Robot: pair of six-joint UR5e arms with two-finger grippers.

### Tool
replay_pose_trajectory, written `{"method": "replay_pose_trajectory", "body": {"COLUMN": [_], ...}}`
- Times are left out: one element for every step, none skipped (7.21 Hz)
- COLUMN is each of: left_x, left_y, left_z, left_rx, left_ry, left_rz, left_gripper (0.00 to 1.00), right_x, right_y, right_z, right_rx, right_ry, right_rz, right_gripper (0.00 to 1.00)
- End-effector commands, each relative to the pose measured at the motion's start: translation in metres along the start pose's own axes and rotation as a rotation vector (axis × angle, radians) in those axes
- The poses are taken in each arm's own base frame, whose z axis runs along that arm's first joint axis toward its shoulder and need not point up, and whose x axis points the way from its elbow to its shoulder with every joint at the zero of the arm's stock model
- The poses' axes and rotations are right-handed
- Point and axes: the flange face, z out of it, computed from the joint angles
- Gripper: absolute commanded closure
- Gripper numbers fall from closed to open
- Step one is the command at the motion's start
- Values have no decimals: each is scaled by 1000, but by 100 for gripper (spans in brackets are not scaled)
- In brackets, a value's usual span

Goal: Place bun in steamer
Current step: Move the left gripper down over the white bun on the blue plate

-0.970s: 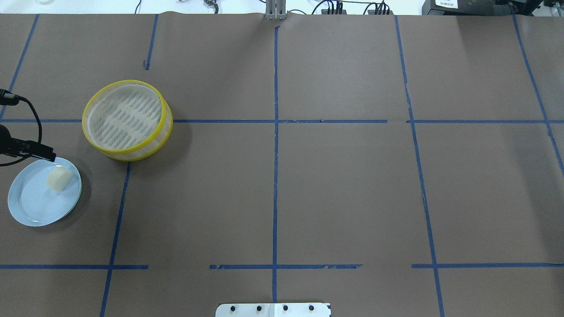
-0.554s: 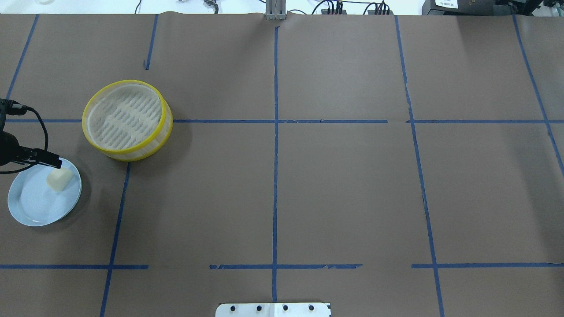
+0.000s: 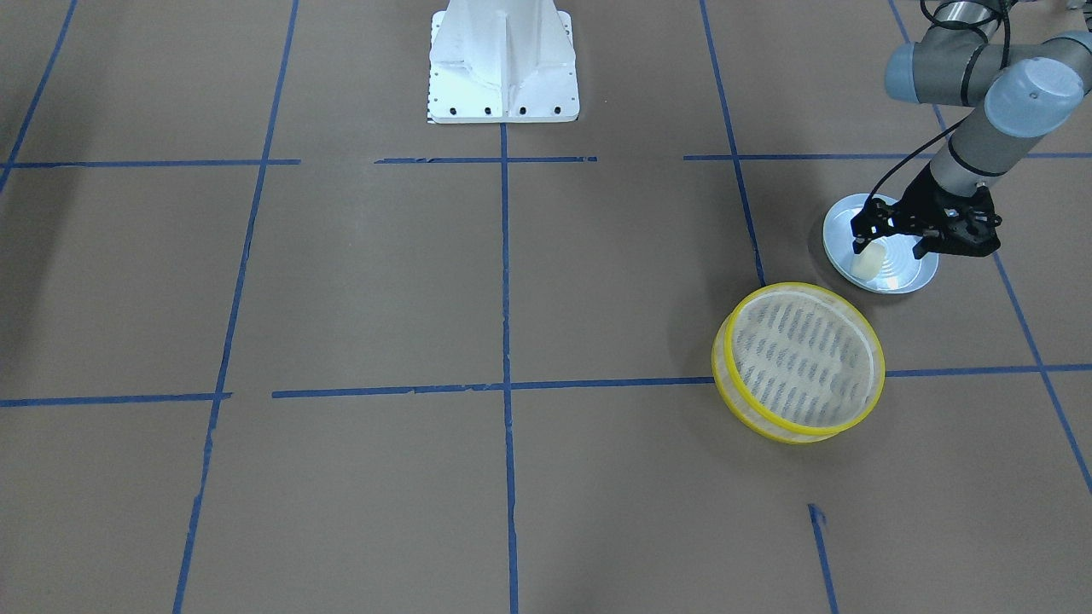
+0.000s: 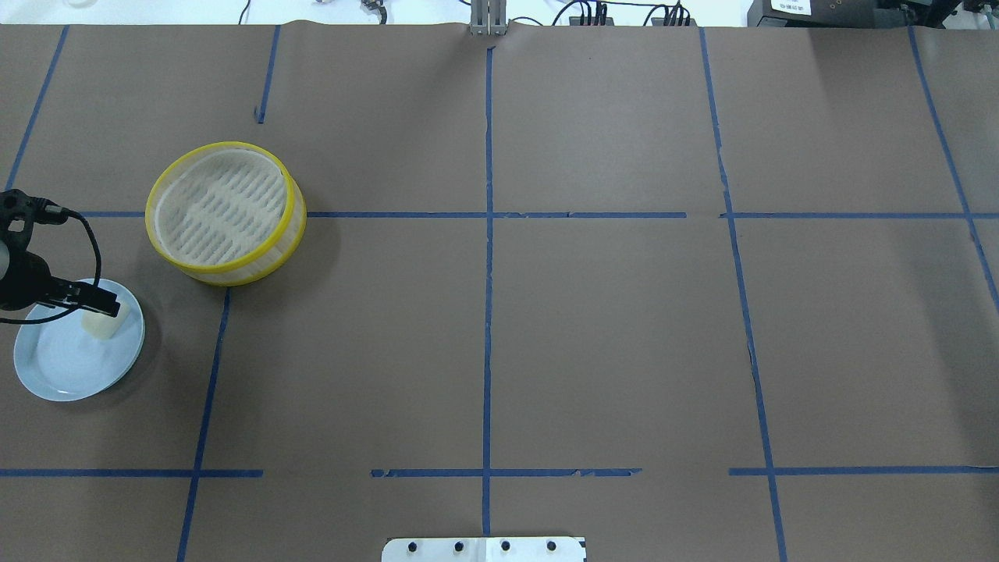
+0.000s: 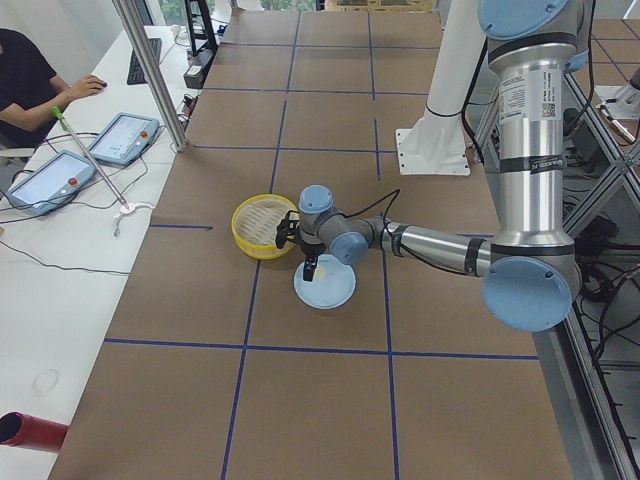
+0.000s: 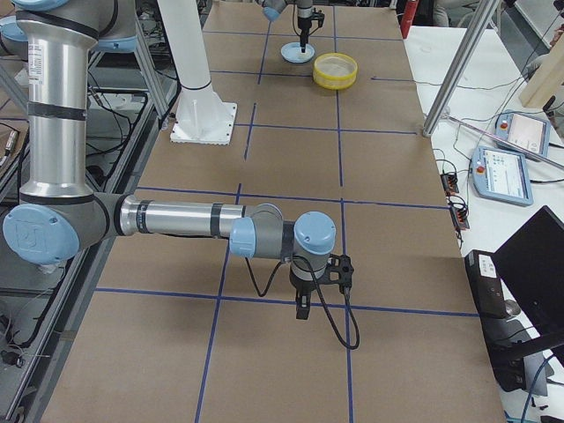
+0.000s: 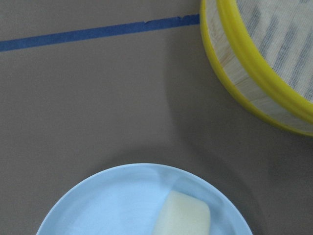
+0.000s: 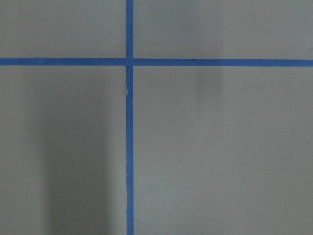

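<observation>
Bun lies on the blue plate just beneath the left gripper. The jaws hang spread and empty, and the bun appears off-centre, under the finger on the side of the steamer, its long axis slanting across the plate. Right gripper hovers well apart from both, its jaws spread and empty, which leaves the left arm plainly the nearer.
</observation>
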Motion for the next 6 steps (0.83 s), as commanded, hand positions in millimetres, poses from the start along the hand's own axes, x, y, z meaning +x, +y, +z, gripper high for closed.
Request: {"method": "replay_pose_trajectory", "body": {"left_x": [9,10,10,9,9,6], "left_y": [8,9,9,8,8,7], "left_z": [13,18,18,20,22,25], "left_rx": [-30,-39,-38,-40,-43,-46], "left_ry": [0,-2,-1,-3,-4,-7], "left_rz": [21,23,25,25,26,62], "left_gripper": [0,0,0,0,0,1], "right_x": [0,0,0,0,0,0], "right_y": [0,0,0,0,0,0], "right_z": [0,0,0,0,0,0], "right_rx": [-1,0,0,0,0,-1], "right_ry": [0,0,0,0,0,0], "right_rz": [-1,0,0,0,0,-1], "right_gripper": [0,0,0,0,0,0]}}
